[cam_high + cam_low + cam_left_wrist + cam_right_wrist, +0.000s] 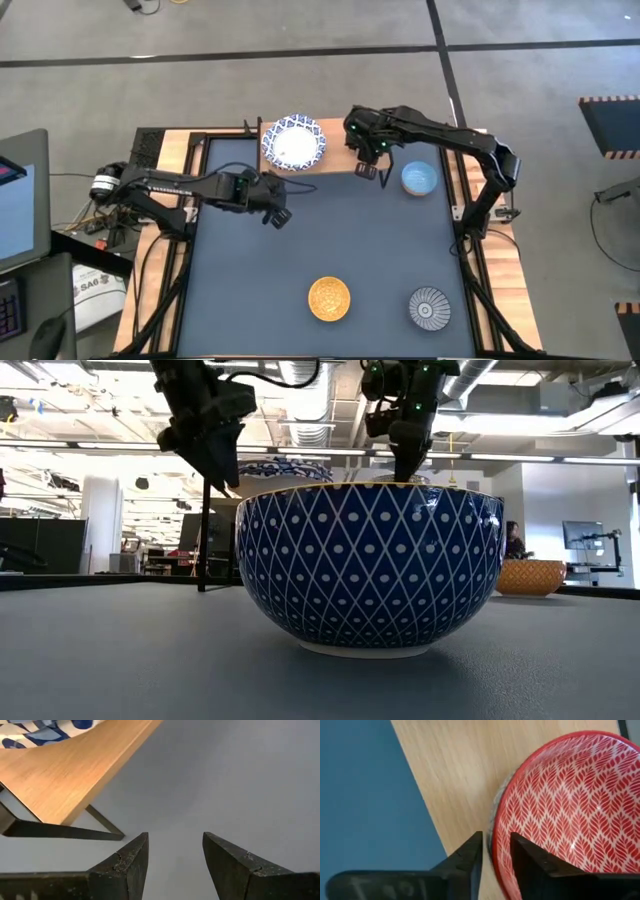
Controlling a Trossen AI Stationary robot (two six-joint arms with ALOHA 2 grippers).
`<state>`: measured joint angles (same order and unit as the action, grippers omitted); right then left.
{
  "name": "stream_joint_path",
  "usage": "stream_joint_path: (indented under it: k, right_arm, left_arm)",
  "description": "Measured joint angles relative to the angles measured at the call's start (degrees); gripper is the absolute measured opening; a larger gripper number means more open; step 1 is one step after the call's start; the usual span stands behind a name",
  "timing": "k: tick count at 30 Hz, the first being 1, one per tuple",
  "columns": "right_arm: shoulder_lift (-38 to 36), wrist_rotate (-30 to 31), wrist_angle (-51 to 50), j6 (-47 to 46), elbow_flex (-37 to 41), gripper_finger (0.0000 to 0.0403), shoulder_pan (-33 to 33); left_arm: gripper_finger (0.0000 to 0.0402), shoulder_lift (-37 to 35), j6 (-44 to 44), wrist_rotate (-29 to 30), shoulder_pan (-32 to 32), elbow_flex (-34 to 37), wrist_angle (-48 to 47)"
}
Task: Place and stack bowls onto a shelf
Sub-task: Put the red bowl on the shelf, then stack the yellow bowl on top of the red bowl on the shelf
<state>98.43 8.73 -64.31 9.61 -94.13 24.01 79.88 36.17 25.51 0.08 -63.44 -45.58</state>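
A red bowl (570, 800) with a white leaf pattern sits on the shelf's light wooden top (450, 775). My right gripper (496, 845) points down over it and is open. One finger stands outside the bowl's rim (496, 832) and one inside, with a little gap on each side. In the high view this gripper (366, 168) hides the red bowl. A blue-and-white bowl (293, 143) rests on the shelf's left part (338, 158). My left gripper (278, 213) is open with nothing between its fingers, over bare table by the shelf's near left leg (102, 822).
A light blue bowl (419, 179) stands on the table right of the shelf. A yellow bowl (329, 299) and a grey striped bowl (430, 308) stand near the front edge. In the low view a dark blue lattice-patterned bowl (370, 570) fills the foreground.
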Motion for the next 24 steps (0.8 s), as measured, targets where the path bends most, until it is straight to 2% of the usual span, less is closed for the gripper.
stream_joint_path:
  k: [6,13,15,18,24]
  right_arm:
    - [-4.2,0.0,1.3,-3.7,0.0,0.0174,-0.3]
    - [-12.5,-3.1,4.6,-16.3,0.8,0.0187,-1.1]
    - [-15.0,-3.2,6.9,-20.1,3.5,0.0186,-2.5]
    - [-19.4,-3.5,10.6,-26.7,9.9,0.0185,-5.3]
    - [-27.7,-2.0,20.9,-45.9,24.6,0.0185,-16.2]
  left_arm:
    - [0.0173,0.0,-1.4,-1.0,0.5,0.0,0.0]
    - [0.0173,0.0,-2.7,-1.0,-0.8,0.0,0.0]
    - [0.0173,-0.1,-2.8,-0.4,-1.6,0.3,0.5]
    - [0.0173,-0.4,-2.6,-0.2,-3.4,4.6,5.7]
    - [0.0173,-0.7,1.6,-5.9,-7.7,14.4,16.3]
